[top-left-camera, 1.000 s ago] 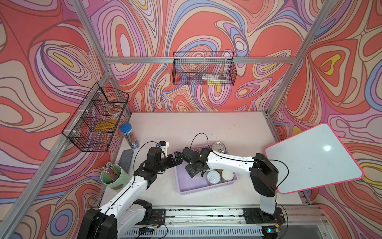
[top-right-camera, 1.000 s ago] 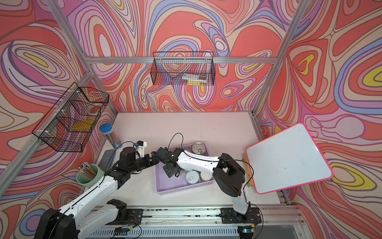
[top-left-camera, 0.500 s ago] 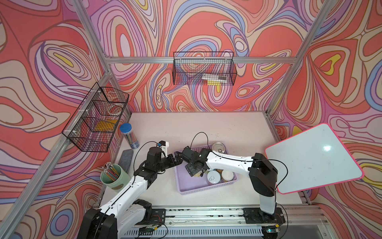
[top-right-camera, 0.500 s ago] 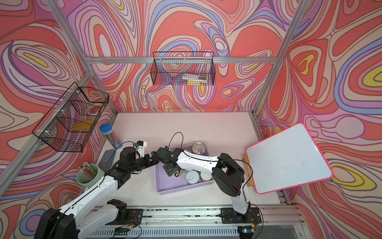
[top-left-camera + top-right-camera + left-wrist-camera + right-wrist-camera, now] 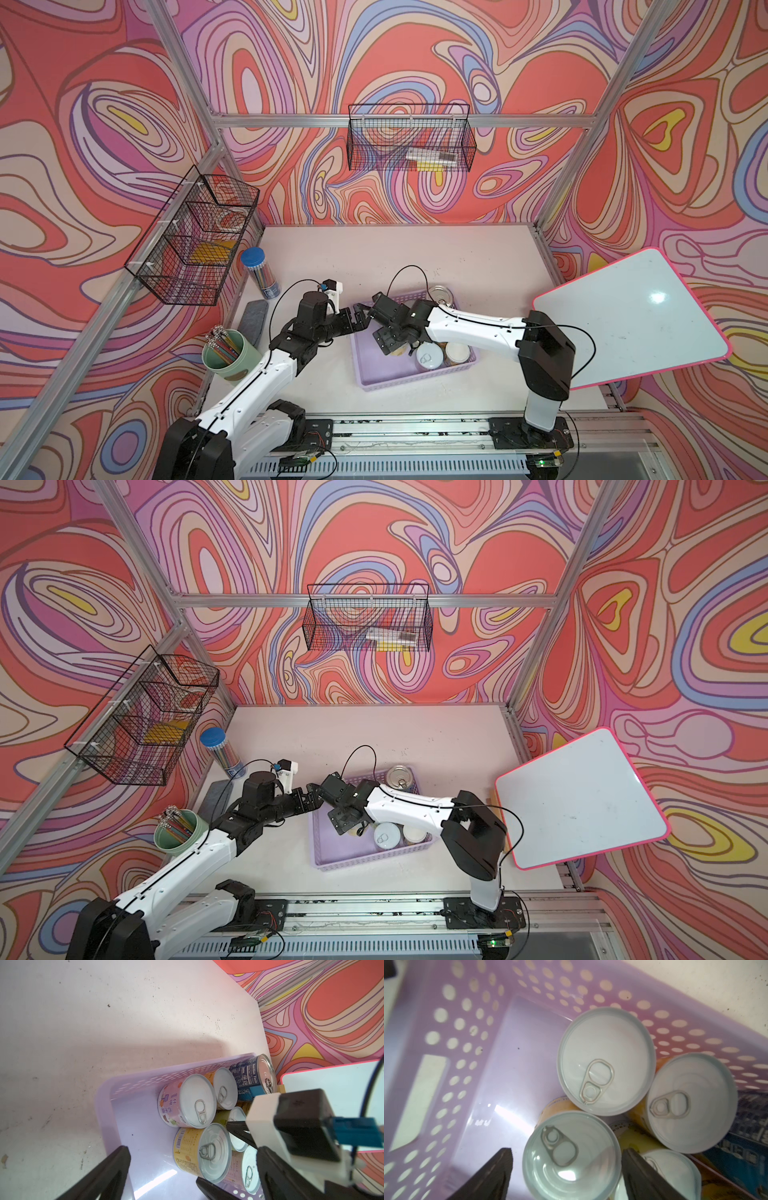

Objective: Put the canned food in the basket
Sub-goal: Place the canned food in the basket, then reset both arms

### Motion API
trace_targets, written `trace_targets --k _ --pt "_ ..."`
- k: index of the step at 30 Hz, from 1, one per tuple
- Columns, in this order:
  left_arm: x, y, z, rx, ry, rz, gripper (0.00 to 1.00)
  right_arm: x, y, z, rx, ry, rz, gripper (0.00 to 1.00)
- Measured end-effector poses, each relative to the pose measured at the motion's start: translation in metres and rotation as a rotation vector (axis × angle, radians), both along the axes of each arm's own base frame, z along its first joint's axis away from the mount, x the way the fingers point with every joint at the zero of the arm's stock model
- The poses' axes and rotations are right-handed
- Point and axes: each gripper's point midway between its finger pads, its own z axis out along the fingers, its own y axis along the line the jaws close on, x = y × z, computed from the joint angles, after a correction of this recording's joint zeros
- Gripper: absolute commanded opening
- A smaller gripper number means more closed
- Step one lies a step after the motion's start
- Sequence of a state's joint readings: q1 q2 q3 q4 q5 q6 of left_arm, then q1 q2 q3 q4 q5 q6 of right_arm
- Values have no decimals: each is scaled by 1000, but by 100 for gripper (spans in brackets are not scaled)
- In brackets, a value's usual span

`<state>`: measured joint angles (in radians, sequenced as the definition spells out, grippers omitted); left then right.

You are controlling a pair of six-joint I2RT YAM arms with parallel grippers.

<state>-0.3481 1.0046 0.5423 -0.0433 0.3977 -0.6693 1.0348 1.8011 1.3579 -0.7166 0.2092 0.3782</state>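
The lilac basket [image 5: 376, 384] [image 5: 332, 854] sits mid-table and holds several cans of food, standing close together. A yellow-labelled can [image 5: 571, 1155] [image 5: 202, 1152] stands on the basket floor between my right gripper's [image 5: 569, 1159] [image 5: 390, 347] open fingers, with a gap on each side. Beside it are white-lidded cans [image 5: 606, 1059] [image 5: 429, 357] and the bigger blue-labelled can [image 5: 441, 296] [image 5: 251, 1076] at the far corner. My left gripper [image 5: 360, 320] [image 5: 191, 1153] hovers open and empty at the basket's left rim, close to the right wrist.
A pale green cup of pencils [image 5: 226, 359], a clear tube with a blue cap [image 5: 259, 272] and a dark grey slab [image 5: 254, 322] line the table's left side. A pink-rimmed whiteboard [image 5: 636, 316] overhangs the right edge. Black wire baskets [image 5: 191, 241] [image 5: 409, 143] hang on the walls.
My right gripper's fingers have spread apart around the can standing in the basket. Both arms have hardly moved.
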Motion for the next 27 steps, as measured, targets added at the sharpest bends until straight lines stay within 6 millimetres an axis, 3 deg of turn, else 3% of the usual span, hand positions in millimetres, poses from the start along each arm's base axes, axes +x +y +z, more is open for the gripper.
trace_targets --k 6,9,13,20,24,27 --pt "0 -8 4 53 -29 -30 99 -5 -1 44 166 -73 10 85" --pt "-2 -17 0 86 -24 -60 99 -7 -5 53 217 -91 6 86" --pt "-2 -26 -1 120 -35 -89 99 -6 -14 50 245 -84 -15 88" --pt "-2 -35 5 176 -63 -116 99 4 -40 56 308 -65 -84 91" --pt "0 -37 14 214 -89 -118 99 16 -57 83 386 -104 -123 90" --pt "6 -29 25 262 -116 -84 99 31 -81 109 446 -163 -176 90"
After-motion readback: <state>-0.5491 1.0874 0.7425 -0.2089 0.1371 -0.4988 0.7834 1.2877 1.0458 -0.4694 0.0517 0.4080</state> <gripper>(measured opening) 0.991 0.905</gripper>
